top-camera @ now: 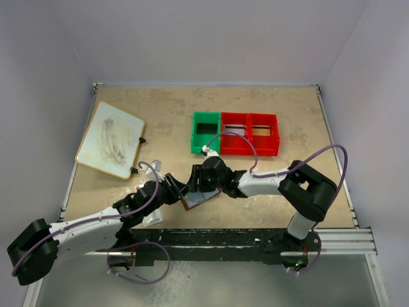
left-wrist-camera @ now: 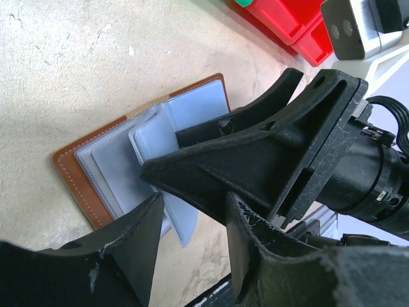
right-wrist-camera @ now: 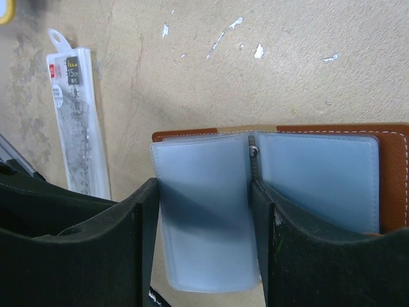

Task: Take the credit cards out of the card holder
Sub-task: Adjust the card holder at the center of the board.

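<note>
Tan table — brown card holder lies spread open

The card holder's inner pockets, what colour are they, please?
Bluish-grey inner pockets, clearest in the right wrist view.

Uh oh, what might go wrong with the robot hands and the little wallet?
1. Both grippers crowd over the open card holder. The left gripper has the right gripper right in front of it, so they may bump.
2. A floppy plastic sleeve is held between the right gripper's fingers. Pulling the sleeve, not a card, may drag the whole holder.
3. No card shows through the cloudy sleeves, so finding one may be hard.
</note>
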You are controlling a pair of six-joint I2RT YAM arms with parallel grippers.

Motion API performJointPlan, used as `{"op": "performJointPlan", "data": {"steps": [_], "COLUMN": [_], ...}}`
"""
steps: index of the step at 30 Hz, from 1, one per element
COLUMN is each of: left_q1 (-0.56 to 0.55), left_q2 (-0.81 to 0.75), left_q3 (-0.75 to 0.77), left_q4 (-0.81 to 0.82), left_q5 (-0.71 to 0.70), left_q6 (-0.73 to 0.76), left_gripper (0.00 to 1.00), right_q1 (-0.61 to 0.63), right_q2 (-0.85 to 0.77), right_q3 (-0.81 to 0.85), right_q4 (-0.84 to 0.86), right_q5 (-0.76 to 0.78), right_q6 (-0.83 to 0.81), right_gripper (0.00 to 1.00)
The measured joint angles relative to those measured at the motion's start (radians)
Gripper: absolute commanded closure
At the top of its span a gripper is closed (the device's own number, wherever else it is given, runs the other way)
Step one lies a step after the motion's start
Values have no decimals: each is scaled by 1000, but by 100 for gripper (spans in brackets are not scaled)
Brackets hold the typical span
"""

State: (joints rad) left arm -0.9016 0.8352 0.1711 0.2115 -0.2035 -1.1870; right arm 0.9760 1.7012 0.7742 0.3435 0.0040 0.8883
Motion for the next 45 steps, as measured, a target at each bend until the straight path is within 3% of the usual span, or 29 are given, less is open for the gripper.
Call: {"op": "performJointPlan", "data": {"steps": [5, 12, 17, 36, 45], "left_q1": [-3, -11, -11, -15, -18], "left_q2": [-33, -211, -190, 109, 211], "left_q3": [-5, 7, 8, -18, -19], "left_q4": [-16, -200, -243, 34, 183], "left_q5": [-5, -8, 27, 73, 98], "left_q6": [-10, -8, -25, -43, -47], "left_gripper": [58, 59, 61, 63, 75], "right_q1": [0, -1, -1, -1, -3], "right_q2": [0, 0, 0, -1, -3], "right_q3": [0, 0, 0, 0, -2], "right_q4": [0, -1, -1, -1, 0], "right_q5": [1, 2, 3, 4, 3], "right_q6": [2, 11, 15, 18, 25], "right_gripper": [52, 52, 52, 52, 50]}}
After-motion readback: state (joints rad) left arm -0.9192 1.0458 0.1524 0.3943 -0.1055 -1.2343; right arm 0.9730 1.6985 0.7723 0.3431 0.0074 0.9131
